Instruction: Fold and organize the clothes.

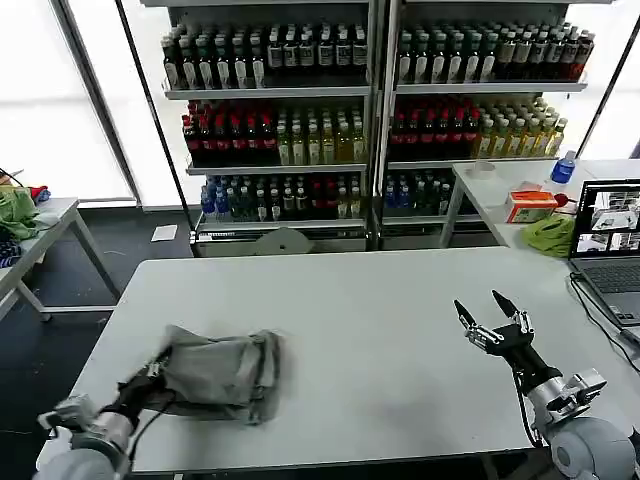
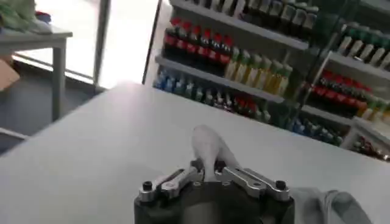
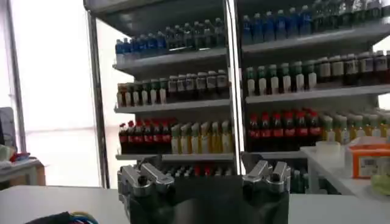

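One of the clothes, a light grey shirt (image 1: 220,372), lies folded into a bundle on the near left part of the white table (image 1: 370,320). My left gripper (image 1: 152,376) is at the shirt's left edge, shut on a fold of it. In the left wrist view the grey fabric (image 2: 209,146) rises in a pinched ridge out of the closed left gripper (image 2: 210,172). My right gripper (image 1: 487,309) hovers over the table's right side, open, fingers pointing up and away, holding nothing. In its own wrist view the right gripper (image 3: 204,178) stands wide apart, facing the shelves.
A laptop (image 1: 610,240) with cables sits at the table's right edge. A second table behind it holds a green cloth (image 1: 549,236), an orange box (image 1: 530,205) and a blue bottle (image 1: 564,167). Drink shelves (image 1: 370,110) line the back. A side table (image 1: 45,225) stands far left.
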{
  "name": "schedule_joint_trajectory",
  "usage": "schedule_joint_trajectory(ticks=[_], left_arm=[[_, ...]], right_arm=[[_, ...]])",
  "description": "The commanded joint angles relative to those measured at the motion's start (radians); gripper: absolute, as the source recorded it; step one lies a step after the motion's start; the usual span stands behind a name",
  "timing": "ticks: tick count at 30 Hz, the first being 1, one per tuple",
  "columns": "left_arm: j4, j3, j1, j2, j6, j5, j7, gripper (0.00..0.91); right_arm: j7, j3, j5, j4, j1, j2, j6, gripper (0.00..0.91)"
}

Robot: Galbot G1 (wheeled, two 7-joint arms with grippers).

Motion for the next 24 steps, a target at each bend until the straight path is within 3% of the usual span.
schedule_joint_trajectory(ticks=[1,6,11,18,23,24], left_arm=[[0.070,-0.409,-0.030,0.231,0.101,-0.165,0.156,0.000],[0.104,-0.452,-0.013,0.336,0.102,-0.161,0.197,0.010],[0.115,-0.383,-0.002,0.420,0.102,-0.131,0.189,0.010],[0.064,-0.257,-0.048,0.410,0.104,-0.115,0.140,0.010],[-0.030,-0.202,-0.032,0.345,0.106,-0.147,0.061,0.010],[-0.091,-0.178,-0.021,0.311,0.107,-0.245,-0.012,0.010]], right_arm=[[0.000,-0.005,0.007,-0.002,0.005,0.001,0.002,0.907],[0.000,-0.010,0.011,-0.005,0.010,0.000,0.007,0.907],[-0.007,-0.009,0.023,-0.020,0.000,-0.004,0.028,0.907],[-0.009,-0.013,0.018,-0.029,-0.023,0.003,0.056,0.907],[-0.004,-0.024,0.015,-0.016,-0.034,0.023,0.057,0.907],[-0.004,-0.027,0.010,-0.016,-0.032,0.025,0.057,0.907]])
